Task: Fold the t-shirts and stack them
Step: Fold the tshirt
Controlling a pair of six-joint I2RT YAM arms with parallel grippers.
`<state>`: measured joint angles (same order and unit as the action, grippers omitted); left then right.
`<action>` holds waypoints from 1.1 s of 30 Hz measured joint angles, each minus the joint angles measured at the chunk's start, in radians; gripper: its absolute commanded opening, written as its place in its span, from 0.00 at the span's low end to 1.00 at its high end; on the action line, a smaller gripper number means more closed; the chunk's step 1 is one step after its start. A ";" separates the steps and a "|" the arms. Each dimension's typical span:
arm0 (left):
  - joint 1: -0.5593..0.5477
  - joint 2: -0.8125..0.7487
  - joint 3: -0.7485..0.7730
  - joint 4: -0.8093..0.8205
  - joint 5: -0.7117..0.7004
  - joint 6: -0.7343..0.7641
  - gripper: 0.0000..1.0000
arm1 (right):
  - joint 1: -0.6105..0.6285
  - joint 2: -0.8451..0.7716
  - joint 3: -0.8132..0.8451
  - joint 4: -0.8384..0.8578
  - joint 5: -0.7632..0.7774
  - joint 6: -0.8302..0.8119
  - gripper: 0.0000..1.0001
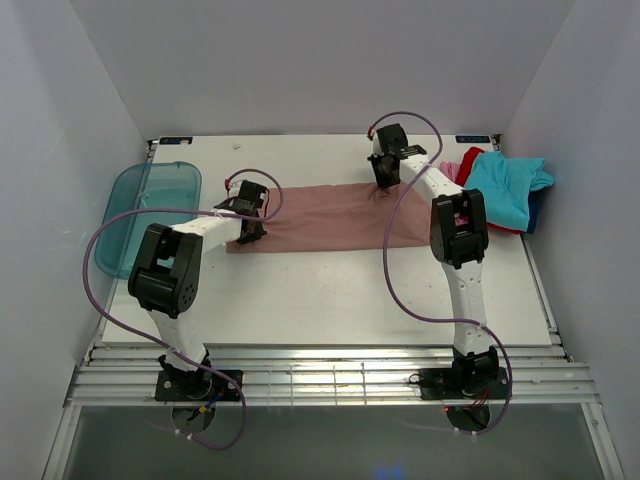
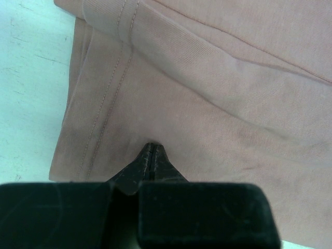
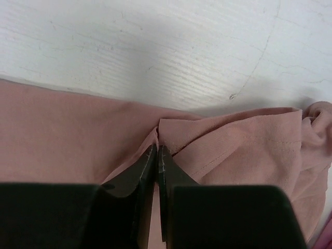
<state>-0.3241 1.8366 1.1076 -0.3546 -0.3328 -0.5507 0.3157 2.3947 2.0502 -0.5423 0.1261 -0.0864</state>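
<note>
Dusty-pink cloth is puckering at the tips of the left gripper [image 2: 153,151], whose fingers are pressing tightly together and pinching the dusty-pink t-shirt [image 2: 218,88] just inside its stitched hem, near the shirt's left end. The right gripper [image 3: 157,151] is likewise clamping a raised fold of the same shirt at its far edge, beside a crumpled part to the right. In the top view, the shirt is lying as a long flat band across the middle of the table [image 1: 330,300], spanning from one gripper to the other. The left arm is bending low and reaching rightwards; the right arm is extending forwards and leaning left. A heap of t-shirts [image 1: 505,185], turquoise, red, pink and dark blue, is lying at the far right, well apart from both grippers. A teal tray [image 1: 150,215] is sitting at the table's left edge.
</note>
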 measured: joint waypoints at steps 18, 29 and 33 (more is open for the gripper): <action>0.000 -0.003 -0.007 0.008 -0.004 0.000 0.00 | 0.006 -0.023 -0.055 0.131 0.053 0.072 0.11; 0.000 -0.003 -0.007 0.008 -0.008 0.000 0.00 | 0.007 -0.023 -0.053 0.162 0.046 0.126 0.11; 0.000 -0.002 -0.007 0.008 -0.008 0.000 0.00 | 0.007 -0.023 -0.053 0.182 0.035 0.140 0.12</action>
<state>-0.3244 1.8343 1.1004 -0.3462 -0.3408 -0.5503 0.3229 2.3714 1.9976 -0.3607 0.1616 0.0540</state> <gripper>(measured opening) 0.020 0.116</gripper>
